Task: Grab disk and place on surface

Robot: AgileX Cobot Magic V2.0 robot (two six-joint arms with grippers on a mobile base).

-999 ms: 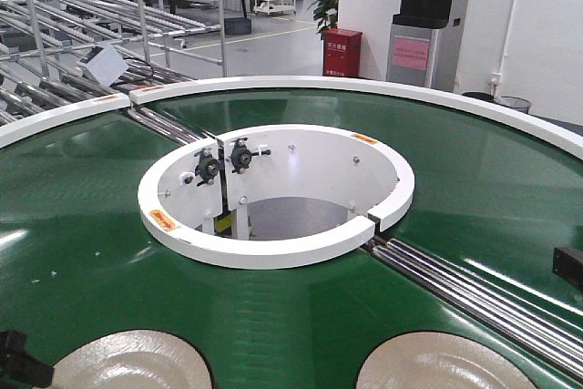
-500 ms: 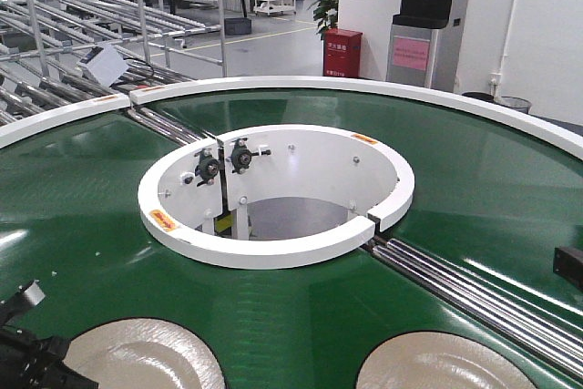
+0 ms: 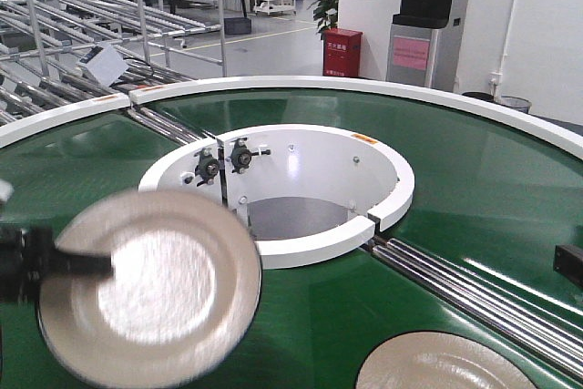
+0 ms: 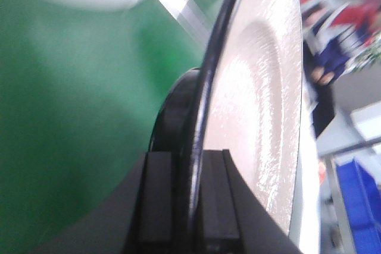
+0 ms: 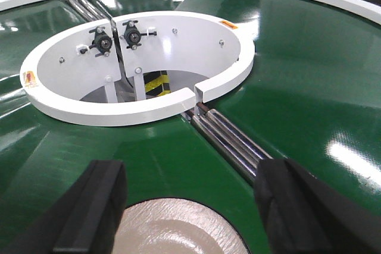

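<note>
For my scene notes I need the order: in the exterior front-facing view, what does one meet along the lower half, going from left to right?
left gripper → held disk → second disk lying on the green belt → dark part at the right edge

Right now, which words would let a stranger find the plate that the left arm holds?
Start at the green belt that circles the white ring. On its near left side, one pale plate is held up off the belt, tilted, pinched at its rim by the left gripper. The other plate lies flat on the belt.
</note>
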